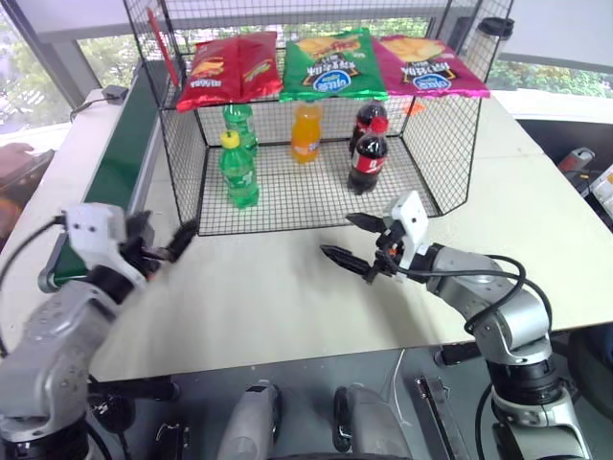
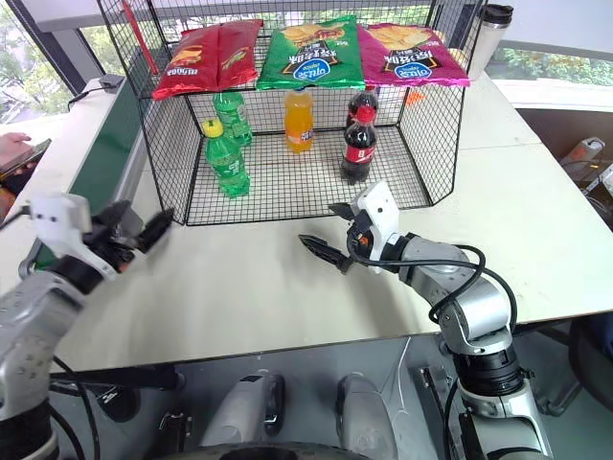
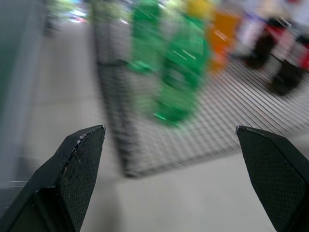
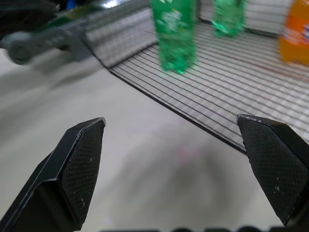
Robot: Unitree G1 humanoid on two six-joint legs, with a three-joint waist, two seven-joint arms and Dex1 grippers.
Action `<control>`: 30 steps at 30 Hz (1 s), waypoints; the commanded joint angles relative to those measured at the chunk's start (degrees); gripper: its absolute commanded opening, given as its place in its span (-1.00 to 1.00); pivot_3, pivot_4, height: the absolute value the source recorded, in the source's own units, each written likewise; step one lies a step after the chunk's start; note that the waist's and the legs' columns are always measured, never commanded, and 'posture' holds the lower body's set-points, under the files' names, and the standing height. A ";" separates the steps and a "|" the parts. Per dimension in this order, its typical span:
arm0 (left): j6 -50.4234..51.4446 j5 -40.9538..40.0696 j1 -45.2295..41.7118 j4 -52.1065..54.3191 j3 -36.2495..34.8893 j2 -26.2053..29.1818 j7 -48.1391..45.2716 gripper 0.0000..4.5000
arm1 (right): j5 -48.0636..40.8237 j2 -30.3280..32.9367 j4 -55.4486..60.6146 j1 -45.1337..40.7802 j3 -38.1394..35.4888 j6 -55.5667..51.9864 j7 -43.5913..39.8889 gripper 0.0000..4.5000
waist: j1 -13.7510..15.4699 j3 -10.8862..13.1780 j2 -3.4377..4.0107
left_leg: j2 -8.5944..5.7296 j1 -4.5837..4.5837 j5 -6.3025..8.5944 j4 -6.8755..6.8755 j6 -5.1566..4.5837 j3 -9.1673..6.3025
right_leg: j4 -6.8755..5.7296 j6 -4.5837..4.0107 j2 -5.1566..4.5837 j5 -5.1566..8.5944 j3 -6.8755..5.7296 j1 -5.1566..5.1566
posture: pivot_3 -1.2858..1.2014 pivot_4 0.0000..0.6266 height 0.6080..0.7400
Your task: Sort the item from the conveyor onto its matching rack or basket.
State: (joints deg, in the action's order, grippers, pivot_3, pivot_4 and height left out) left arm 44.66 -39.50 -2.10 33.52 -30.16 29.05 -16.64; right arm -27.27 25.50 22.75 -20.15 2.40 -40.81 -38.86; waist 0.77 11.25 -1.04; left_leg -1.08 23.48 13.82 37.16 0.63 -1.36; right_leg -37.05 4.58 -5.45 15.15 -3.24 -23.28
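Orange bottle (image 1: 306, 132) stood upright at basket (image 1: 182, 182) back, between green and cola bottles; cap colour unclear. Conveyor (image 1: 120, 163) along bench left edge, bare where visible. Right hand (image 1: 356, 241) nearer basket mouth, left hand (image 1: 165, 247) by conveyor; both gaped empty. Chip bags: writing unreadable.

The black wire-mesh metal basket (image 1: 316, 196) is showing a thin painted grid. The pale matt surface (image 1: 287, 297) is looking smooth. The glossy foil chip bags (image 1: 330, 67) are reflecting light. Black tool fingers (image 4: 79, 169) are showing a fine textured matt finish.
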 commanded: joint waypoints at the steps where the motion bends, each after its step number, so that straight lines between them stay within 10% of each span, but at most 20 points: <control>1: 1.53 -3.40 2.67 1.72 -4.20 2.43 -1.28 1.00 | -1.44 0.52 2.91 -1.47 1.22 1.59 -2.34 0.99 | -0.18 0.00 0.00 | -0.01 0.00 0.00 -0.01 0.00 0.02 | 0.02 0.00 -0.01 0.00 0.01 0.00 | 0.03 -0.52 0.98; 30: -4.83 -3.27 11.77 -6.44 -15.61 6.87 -3.32 1.00 | -0.76 1.12 2.03 -2.92 5.16 5.98 -6.21 0.99 | -0.06 0.01 0.02 | 0.06 0.10 0.02 -0.19 0.03 0.01 | 0.45 -0.33 -0.20 0.10 0.04 -0.10 | 0.03 -0.52 0.98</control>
State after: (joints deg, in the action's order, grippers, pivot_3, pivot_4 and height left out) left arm 41.22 -42.90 9.90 26.75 -43.85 35.74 -20.26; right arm -27.76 26.08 22.84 -22.24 7.24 -36.15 -44.15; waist 0.71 11.26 -1.01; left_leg -1.02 23.59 13.85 36.96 0.66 -1.36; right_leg -36.56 4.25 -5.65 15.24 -3.20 -23.36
